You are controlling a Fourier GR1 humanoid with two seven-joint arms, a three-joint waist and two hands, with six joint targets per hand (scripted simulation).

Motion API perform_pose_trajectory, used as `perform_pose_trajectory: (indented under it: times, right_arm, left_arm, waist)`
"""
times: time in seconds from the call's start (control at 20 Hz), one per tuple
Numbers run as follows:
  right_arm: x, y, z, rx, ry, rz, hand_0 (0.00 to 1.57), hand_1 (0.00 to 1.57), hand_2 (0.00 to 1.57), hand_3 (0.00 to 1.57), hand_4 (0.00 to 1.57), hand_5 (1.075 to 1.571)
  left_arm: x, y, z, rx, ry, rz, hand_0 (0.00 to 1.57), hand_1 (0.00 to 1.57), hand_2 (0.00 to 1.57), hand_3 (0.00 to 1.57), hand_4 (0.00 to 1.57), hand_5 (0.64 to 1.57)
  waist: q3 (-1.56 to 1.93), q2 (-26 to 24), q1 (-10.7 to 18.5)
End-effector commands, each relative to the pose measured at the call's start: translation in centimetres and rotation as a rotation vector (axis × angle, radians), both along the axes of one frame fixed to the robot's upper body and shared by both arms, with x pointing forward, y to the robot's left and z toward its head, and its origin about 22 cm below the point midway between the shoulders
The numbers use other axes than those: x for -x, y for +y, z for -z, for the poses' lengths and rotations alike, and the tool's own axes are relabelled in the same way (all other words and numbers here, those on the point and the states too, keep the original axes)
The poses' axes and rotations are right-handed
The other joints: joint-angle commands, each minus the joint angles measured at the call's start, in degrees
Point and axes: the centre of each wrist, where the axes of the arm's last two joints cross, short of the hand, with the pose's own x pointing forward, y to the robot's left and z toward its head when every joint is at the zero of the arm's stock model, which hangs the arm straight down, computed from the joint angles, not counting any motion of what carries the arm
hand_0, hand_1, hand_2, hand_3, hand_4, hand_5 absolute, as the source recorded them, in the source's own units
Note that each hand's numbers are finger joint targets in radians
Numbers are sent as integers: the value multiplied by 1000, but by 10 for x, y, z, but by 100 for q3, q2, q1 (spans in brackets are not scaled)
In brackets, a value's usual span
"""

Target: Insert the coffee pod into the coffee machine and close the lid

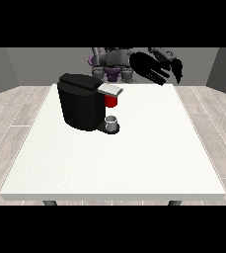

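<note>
From the front view I have one hand [154, 69] up at the view's right, raised above the far edge of the white table [134, 163]. Its fingers [160, 78] hang straight and relaxed, holding nothing. The other hand does not show anywhere I can find.

The coffee machine [82, 106] stands down and toward the view's left of those fingers, well apart from them. Its grey lid [109, 89] lies nearly flat, its long axis running out from the black body toward the view's right. Just under the lid sits something red [111, 101], which I take to be the coffee pod already in its seat, though I cannot be sure. A small grey cup [112, 121] stands on the base below.

My reading is that the lid is already closed, and this hand is the nearer one.
</note>
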Motion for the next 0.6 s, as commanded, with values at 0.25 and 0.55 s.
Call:
perform_pose_trajectory:
  times: [0.25,0.55]
  right_arm:
    - [-11,52,0,-13,-123,-200,0,0,0,0,0,1571]
    - [-3,95,54,-25,-174,-378,0,0,0,0,172,1571]
  left_arm:
    - [5,3,0,1,-14,3,0,0,0,0,248,1571]
    - [18,20,33,23,80,-92,0,0,0,0,266,1571]
  waist:
    - [-102,-3,-159]
    - [-101,-418,-721]
